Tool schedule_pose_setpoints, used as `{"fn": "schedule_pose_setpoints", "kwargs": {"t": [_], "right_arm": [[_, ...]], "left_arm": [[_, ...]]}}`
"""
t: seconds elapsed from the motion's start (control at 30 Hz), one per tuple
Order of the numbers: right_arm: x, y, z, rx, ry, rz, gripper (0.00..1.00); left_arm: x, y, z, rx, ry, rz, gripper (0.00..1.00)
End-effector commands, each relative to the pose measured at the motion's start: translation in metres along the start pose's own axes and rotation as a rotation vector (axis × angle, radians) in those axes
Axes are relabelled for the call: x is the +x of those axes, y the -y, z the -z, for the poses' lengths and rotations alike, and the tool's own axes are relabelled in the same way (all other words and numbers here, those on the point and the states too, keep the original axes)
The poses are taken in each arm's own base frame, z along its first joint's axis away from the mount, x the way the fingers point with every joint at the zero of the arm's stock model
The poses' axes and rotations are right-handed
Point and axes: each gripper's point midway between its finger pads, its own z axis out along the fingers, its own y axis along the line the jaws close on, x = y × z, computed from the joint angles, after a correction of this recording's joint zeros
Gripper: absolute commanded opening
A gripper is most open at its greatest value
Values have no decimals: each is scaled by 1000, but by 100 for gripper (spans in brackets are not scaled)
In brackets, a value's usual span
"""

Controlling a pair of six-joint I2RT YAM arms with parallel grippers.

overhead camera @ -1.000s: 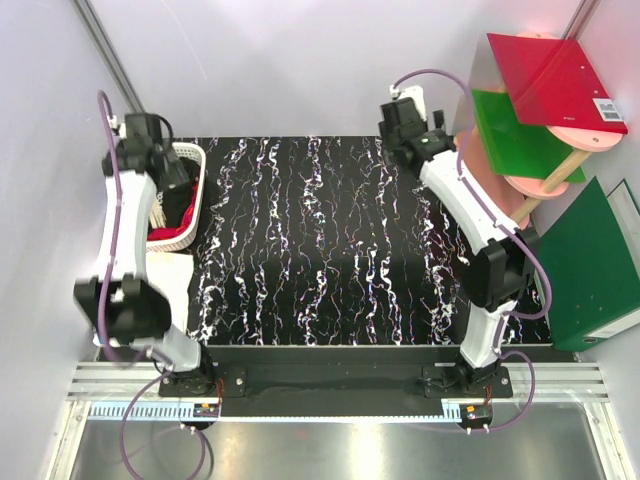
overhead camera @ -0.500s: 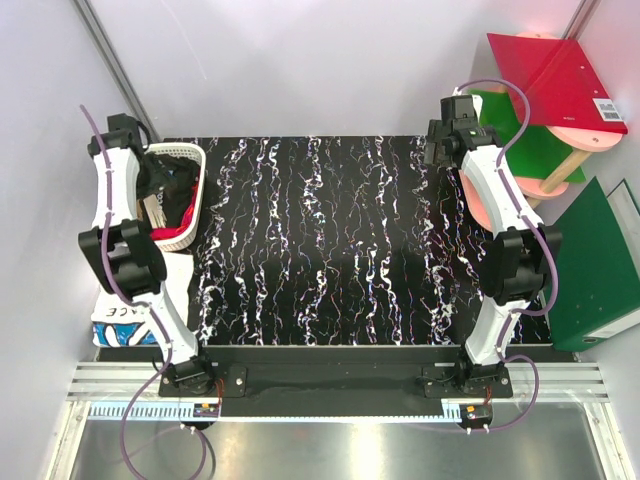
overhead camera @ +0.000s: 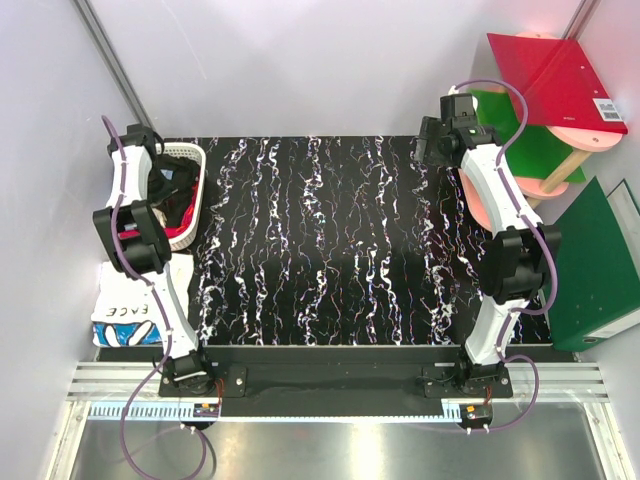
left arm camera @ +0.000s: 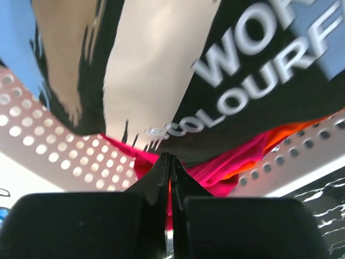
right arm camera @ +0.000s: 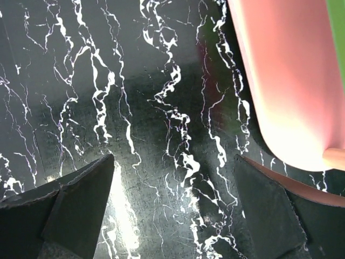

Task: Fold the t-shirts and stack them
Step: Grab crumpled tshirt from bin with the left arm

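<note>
- Black cloth across most of the left wrist view: a black t-shirt [left arm camera: 259,121] with pale lettering cut off at the frame edge, only "WOR" and "COLOURF" readable, plus tan and blue patches blurred by closeness.
- Beneath it, a strip of red t-shirt [left arm camera: 232,167], mostly covered; outline impossible to make out.
- Both inside the white basket [left arm camera: 32,145], with only bits of its holed wall showing at either side.
- Left gripper [left arm camera: 169,162] down in the basket, fingers pressed together tip to tip right at the black shirt's lower edge; cannot tell whether any cloth is pinched between them.
- From above, that gripper hidden beneath its own wrist; just dark and red cloth visible in the basket there.
- White t-shirt [overhead camera: 125,312] on the front left corner of the black marbled table [overhead camera: 330,250], partly covered by the left arm [overhead camera: 130,240], lettering readable only as "EACE".
- Right gripper [right arm camera: 172,205] with fingers [right arm camera: 70,205] spread wide, holding nothing, above the table's far right part, beside a pink rounded stand [right arm camera: 280,81] cut off by the frame.
</note>
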Motion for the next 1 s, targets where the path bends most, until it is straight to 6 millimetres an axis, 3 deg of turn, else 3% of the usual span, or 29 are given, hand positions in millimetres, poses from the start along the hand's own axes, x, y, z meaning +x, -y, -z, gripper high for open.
{"fn": "schedule_pose_setpoints", "kwargs": {"t": [0.0, 0.13, 0.27, 0.5, 0.57, 0.6, 0.67, 0.7, 0.73, 0.9, 0.97], "right_arm": [[-13, -8, 5, -53, 25, -32, 100], [-11, -9, 8, -65, 21, -39, 99], [-5, -10, 8, -77, 5, -43, 99], [-2, -14, 10, -98, -7, -64, 98], [-1, -16, 10, -106, -10, -68, 98], [0, -17, 10, -111, -13, -70, 98], [1, -19, 10, -121, -18, -73, 98], [1, -19, 11, -124, -19, -73, 98], [1, -20, 11, -127, -19, -72, 98], [3, -16, 14, -117, -17, -60, 99], [6, -14, 15, -110, -19, -53, 99]], "left_arm": [[-16, 0, 25, 3, 75, 22, 0], [-26, -7, 58, 8, 163, 37, 0], [-37, -20, 111, 40, 295, 76, 0], [-33, -13, 178, 204, 410, 123, 0], [-32, -12, 175, 207, 405, 113, 0], [-32, -11, 168, 201, 393, 82, 7], [-32, -7, 145, 170, 351, 57, 60], [-33, -6, 136, 160, 341, 46, 94], [-36, -3, 131, 163, 343, 35, 99], [-52, 6, 107, 154, 372, 8, 99], [-57, 11, 88, 140, 341, 7, 99]]}}
